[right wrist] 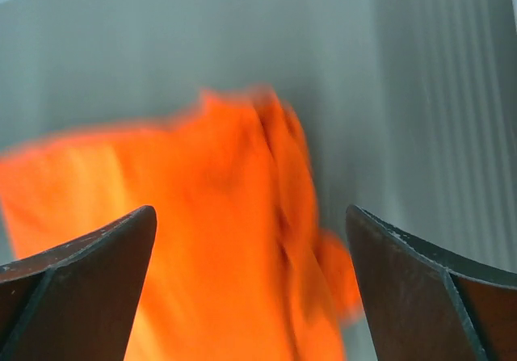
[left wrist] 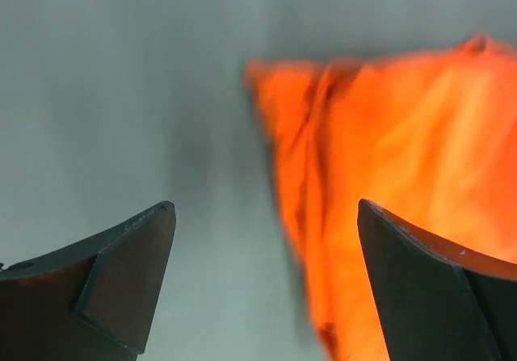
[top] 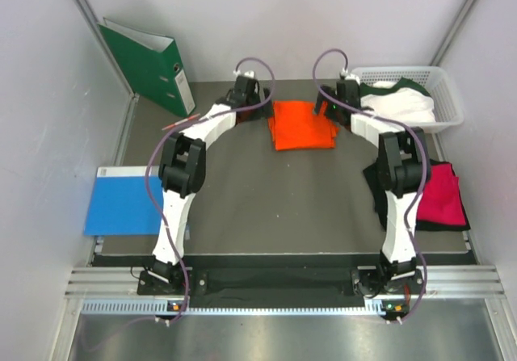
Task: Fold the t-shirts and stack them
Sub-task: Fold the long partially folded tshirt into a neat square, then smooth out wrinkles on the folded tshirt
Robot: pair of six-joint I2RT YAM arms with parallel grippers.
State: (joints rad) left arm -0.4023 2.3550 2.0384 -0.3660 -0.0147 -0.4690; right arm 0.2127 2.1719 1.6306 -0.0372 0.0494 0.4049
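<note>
While L end effector (left wrist: 265,207) & R end effector (right wrist: 250,211) gape released, basket (top: 449,96) holds white t-shirt (top: 400,104).

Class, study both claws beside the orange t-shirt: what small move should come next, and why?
Probably raise both claws clear. The left claw and right claw stand open, gripping nothing, and the orange t-shirt lies folded between them, so it seems ready for stacking.

Five t-shirts (top: 302,124), one basket (top: 449,94), one binder (top: 149,66), one folder (top: 121,203), two arms (top: 179,175).

The table (top: 266,207) holds orange t-shirt (top: 301,124), black t-shirt (top: 374,187), basket (top: 449,94), binder (top: 149,66), folder (top: 125,201).
</note>
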